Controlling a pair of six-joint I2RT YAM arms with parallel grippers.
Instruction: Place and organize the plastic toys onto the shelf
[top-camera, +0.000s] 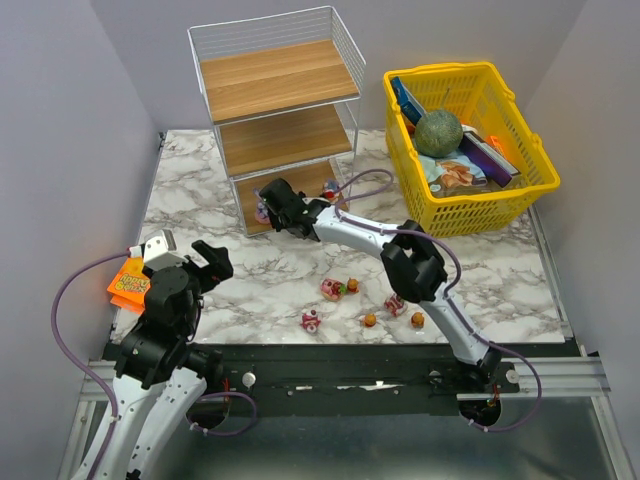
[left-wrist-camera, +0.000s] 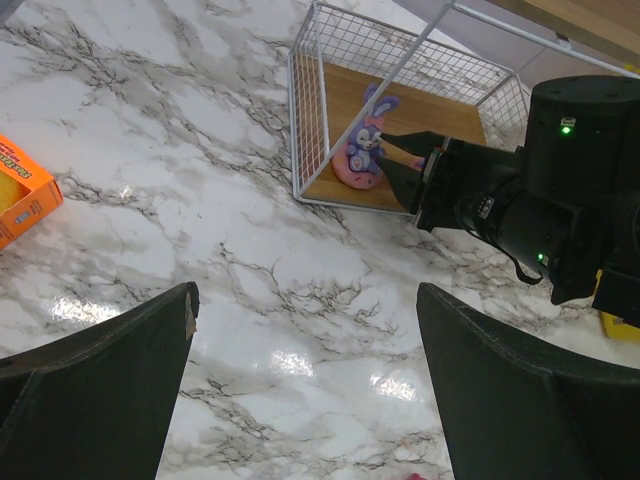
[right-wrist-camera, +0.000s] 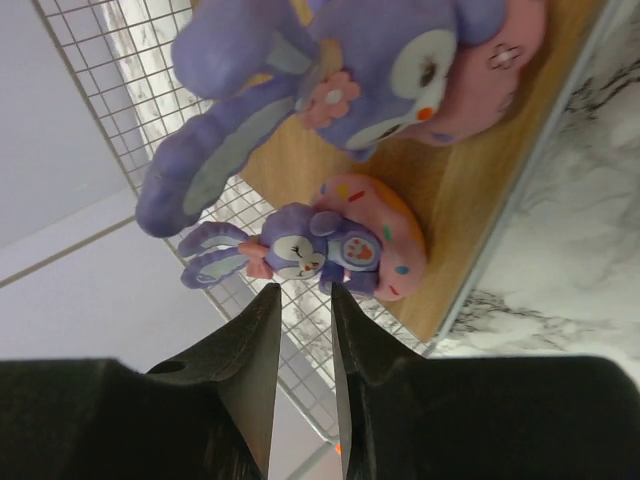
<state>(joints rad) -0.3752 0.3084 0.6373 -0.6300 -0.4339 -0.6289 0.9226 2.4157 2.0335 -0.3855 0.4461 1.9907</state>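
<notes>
The right hand (right-wrist-camera: 303, 292) has its two black fingers drawn almost together, with a thin slit between them and nothing in it. Their tips stop just short of a small purple plastic rabbit figurine (right-wrist-camera: 320, 250) lying on a pink-orange sprinkled ring. At the top of that wrist view is a second purple rabbit figurine (right-wrist-camera: 400, 60) on a pink cushion. Both rest on the lowest brown board of the white wire-frame shelf (right-wrist-camera: 480, 170), which stands at upper centre-left in the overhead view. The hand reaches into the left end of its bottom tier.

The left hand (left-wrist-camera: 305, 300) has its fingers spread wide and empty. It hovers over the white marble counter (top-camera: 200, 200) at lower left, near a flat orange packet (top-camera: 125, 285).

Six loose plastic figurines (top-camera: 333, 289), pink, red and orange, lie scattered on the counter at lower centre, well apart from the shelf. A yellow plastic lattice basket (top-camera: 520, 190) sits at upper right.
</notes>
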